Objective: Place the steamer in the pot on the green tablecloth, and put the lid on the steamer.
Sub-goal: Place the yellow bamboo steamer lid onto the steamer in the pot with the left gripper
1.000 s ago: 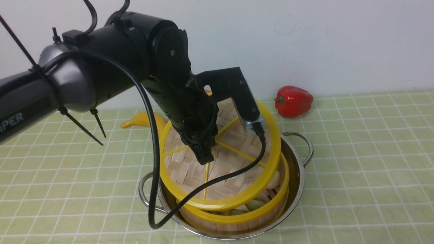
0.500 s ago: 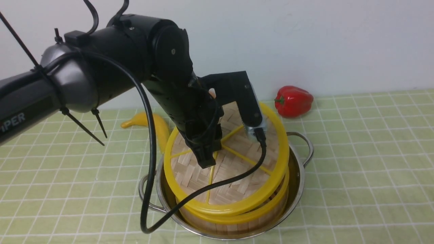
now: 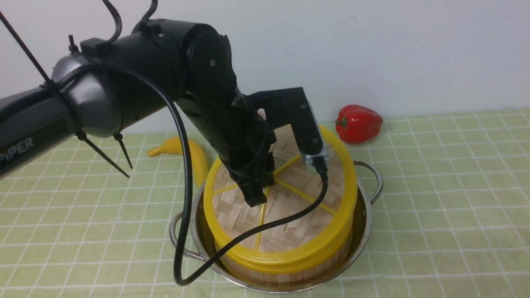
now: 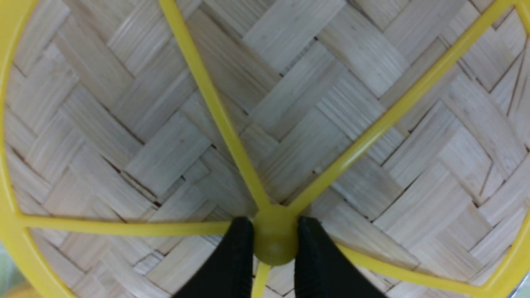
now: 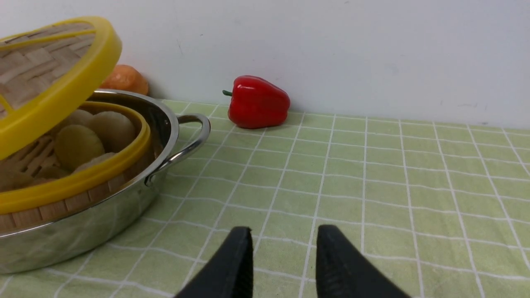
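Observation:
The steel pot (image 3: 363, 215) stands on the green tablecloth (image 3: 447, 198) with the bamboo steamer (image 3: 290, 276) inside it. My left gripper (image 3: 256, 199) is shut on the centre hub of the woven lid (image 3: 290, 236). In the left wrist view both black fingers of the left gripper (image 4: 274, 238) pinch that yellow hub, and the lid (image 4: 339, 95) fills the view. The right wrist view shows the lid (image 5: 62, 95) tilted, its wall-side edge raised above the steamer (image 5: 83, 179) in the pot (image 5: 124, 207). My right gripper (image 5: 283, 248) hovers open over bare cloth to the pot's right.
A red bell pepper (image 3: 358, 123) lies by the back wall, right of the pot. A yellow banana (image 3: 182, 148) lies behind the pot on the left. An orange fruit (image 5: 124, 79) sits behind the pot. Pale round food pieces (image 5: 78, 145) fill the steamer.
My left gripper has carried the lid down and a little to the right. It now sits flatter and closer over the steamer's rim.

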